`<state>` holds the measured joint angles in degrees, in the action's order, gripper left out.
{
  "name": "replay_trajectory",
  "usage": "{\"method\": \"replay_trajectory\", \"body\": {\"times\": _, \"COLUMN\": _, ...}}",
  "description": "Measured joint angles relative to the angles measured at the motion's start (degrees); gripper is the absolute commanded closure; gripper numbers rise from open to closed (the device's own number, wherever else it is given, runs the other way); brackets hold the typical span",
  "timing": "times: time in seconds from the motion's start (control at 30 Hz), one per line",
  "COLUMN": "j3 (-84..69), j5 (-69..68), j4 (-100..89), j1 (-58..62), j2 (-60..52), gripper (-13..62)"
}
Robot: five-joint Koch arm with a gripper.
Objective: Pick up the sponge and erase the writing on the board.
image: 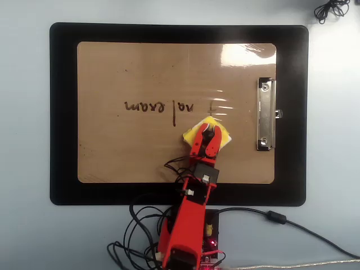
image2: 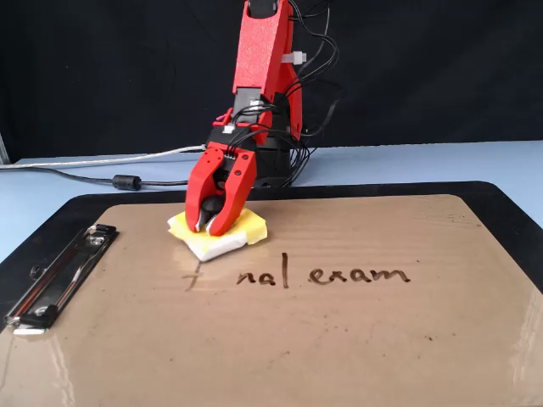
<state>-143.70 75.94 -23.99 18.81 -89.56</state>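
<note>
Overhead view — arm [image: 188, 225] stretched over board [image: 112, 152], fingers [image: 206, 134] pressing sponge [image: 194, 130].

board [image2: 356, 339] | writing [image2: 339, 275]: "nal exam", first letters smeared

The red arm [image2: 263, 59] is raised up from its base, then bent down toward the board. The gripper [image2: 212, 222] is pointed down, its jaws closed upon the sponge [image2: 222, 242].
</note>
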Motion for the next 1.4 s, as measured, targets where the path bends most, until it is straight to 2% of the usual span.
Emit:
{"method": "replay_trajectory", "body": {"times": 0.1, "j3": 14.24, "j5": 0.00, "j4": -0.44, "j1": -0.26, "j2": 9.58, "gripper": 57.3}}
{"method": "replay_trajectory", "body": {"times": 0.2, "j3": 17.84, "j5": 0.00, "j4": -0.44, "j1": -0.09, "j2": 13.36, "gripper": 57.2}}
{"method": "replay_trajectory", "body": {"times": 0.3, "j3": 7.65, "j5": 0.09, "j4": -0.62, "j1": -0.09, "j2": 6.33, "gripper": 57.3}}
{"method": "replay_trajectory", "body": {"times": 0.4, "j3": -8.44, "j5": 0.09, "j4": 0.09, "j1": 0.09, "j2": -8.44, "gripper": 57.3}}
{"method": "replay_trajectory", "body": {"times": 0.5, "j3": -9.76, "j5": 0.00, "j4": 0.70, "j1": 0.18, "j2": -11.87, "gripper": 57.3}}
{"method": "replay_trajectory", "body": {"times": 0.53, "j3": -6.59, "j5": -0.09, "j4": 1.23, "j1": 0.18, "j2": -9.58, "gripper": 57.3}}
{"method": "replay_trajectory", "body": {"times": 0.67, "j3": 21.45, "j5": -0.09, "j4": 1.23, "j1": 0.18, "j2": 13.36, "gripper": 57.3}}
{"method": "replay_trajectory", "body": {"times": 0.73, "j3": 26.54, "j5": 0.00, "j4": 0.09, "j1": 0.44, "j2": 18.54, "gripper": 57.3}}
{"method": "replay_trajectory", "body": {"times": 0.83, "j3": 18.72, "j5": 0.09, "j4": -0.35, "j1": 0.53, "j2": 14.06, "gripper": 57.2}}
{"method": "replay_trajectory", "body": {"times": 0.93, "j3": -1.41, "j5": 0.09, "j4": -0.44, "j1": 0.79, "j2": -1.14, "gripper": 57.3}}
{"method": "replay_trajectory", "body": {"times": 1.0, "j3": -11.25, "j5": 0.09, "j4": 0.09, "j1": 0.53, "j2": -11.43, "gripper": 57.3}}
{"method": "replay_trajectory", "body": {"times": 1.03, "j3": -11.51, "j5": 0.09, "j4": 0.62, "j1": 0.44, "j2": -12.83, "gripper": 57.2}}
{"method": "replay_trajectory", "body": {"times": 1.07, "j3": -10.20, "j5": 0.09, "j4": 0.62, "j1": -0.35, "j2": -11.78, "gripper": 57.2}}
{"method": "replay_trajectory", "body": {"times": 1.17, "j3": 4.13, "j5": 2.46, "j4": 0.88, "j1": -2.72, "j2": -1.05, "gripper": 57.2}}
{"method": "replay_trajectory", "body": {"times": 1.2, "j3": 12.48, "j5": 3.43, "j4": 0.79, "j1": -2.90, "j2": 6.06, "gripper": 57.3}}
{"method": "replay_trajectory", "body": {"times": 1.27, "j3": 18.02, "j5": 4.04, "j4": 0.62, "j1": -2.81, "j2": 10.81, "gripper": 57.2}}
{"method": "replay_trajectory", "body": {"times": 1.33, "j3": 15.73, "j5": 4.66, "j4": -0.18, "j1": -2.46, "j2": 10.37, "gripper": 57.2}}
{"method": "replay_trajectory", "body": {"times": 1.4, "j3": 4.13, "j5": 4.66, "j4": -0.18, "j1": -2.11, "j2": 2.72, "gripper": 57.2}}
